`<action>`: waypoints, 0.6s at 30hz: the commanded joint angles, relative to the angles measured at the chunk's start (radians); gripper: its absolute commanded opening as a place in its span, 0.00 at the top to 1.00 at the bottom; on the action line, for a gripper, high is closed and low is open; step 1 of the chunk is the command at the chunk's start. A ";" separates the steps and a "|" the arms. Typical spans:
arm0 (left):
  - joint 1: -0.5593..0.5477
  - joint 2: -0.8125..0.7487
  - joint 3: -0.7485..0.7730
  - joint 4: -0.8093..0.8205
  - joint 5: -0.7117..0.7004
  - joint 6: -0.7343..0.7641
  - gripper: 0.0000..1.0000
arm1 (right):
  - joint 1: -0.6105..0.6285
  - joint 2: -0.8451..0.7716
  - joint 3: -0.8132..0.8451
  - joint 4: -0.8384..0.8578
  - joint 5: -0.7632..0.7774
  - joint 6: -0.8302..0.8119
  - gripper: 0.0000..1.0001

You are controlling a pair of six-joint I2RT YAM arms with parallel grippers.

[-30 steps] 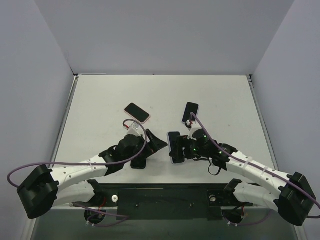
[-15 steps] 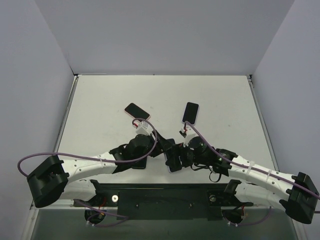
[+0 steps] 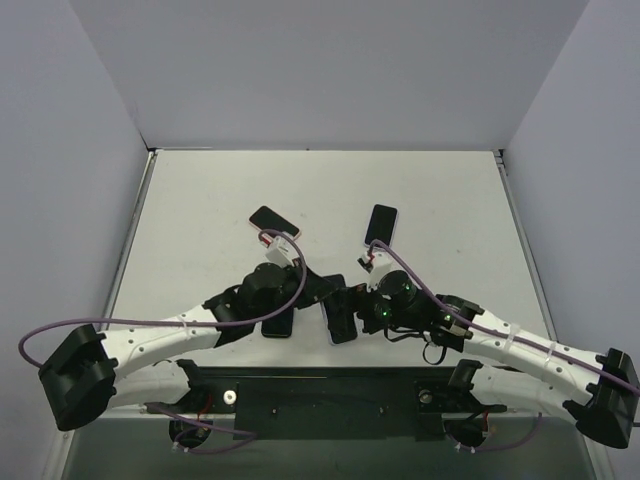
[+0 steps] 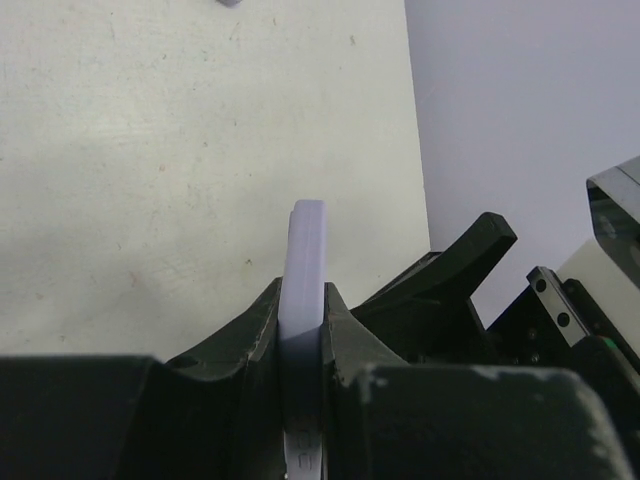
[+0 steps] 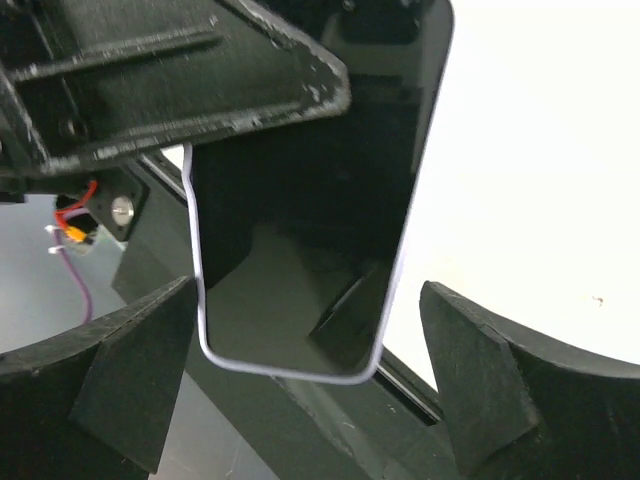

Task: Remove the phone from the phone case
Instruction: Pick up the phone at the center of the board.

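Phones number four: three lie on the table, at and; the cased phone sits clamped by the left gripper, between the right gripper's wide jaws.

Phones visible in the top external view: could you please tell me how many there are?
4: a black phone in a pink case far left, another far right, a lavender-cased phone between the grippers, and a dark phone beneath the left arm. Others may be hidden.
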 commanded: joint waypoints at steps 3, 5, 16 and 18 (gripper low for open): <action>0.172 -0.175 -0.002 0.000 0.331 0.198 1.00 | -0.105 -0.147 -0.004 -0.072 -0.152 -0.078 0.15; 0.231 -0.229 -0.016 0.022 0.428 0.203 1.00 | -0.163 -0.179 -0.036 -0.017 -0.312 -0.066 0.18; 0.275 -0.312 -0.007 0.215 0.646 0.028 1.00 | -0.199 -0.218 -0.073 0.307 -0.739 0.099 0.45; 0.281 -0.307 -0.005 0.242 0.643 -0.013 1.00 | -0.199 -0.224 -0.077 0.348 -0.766 0.128 0.48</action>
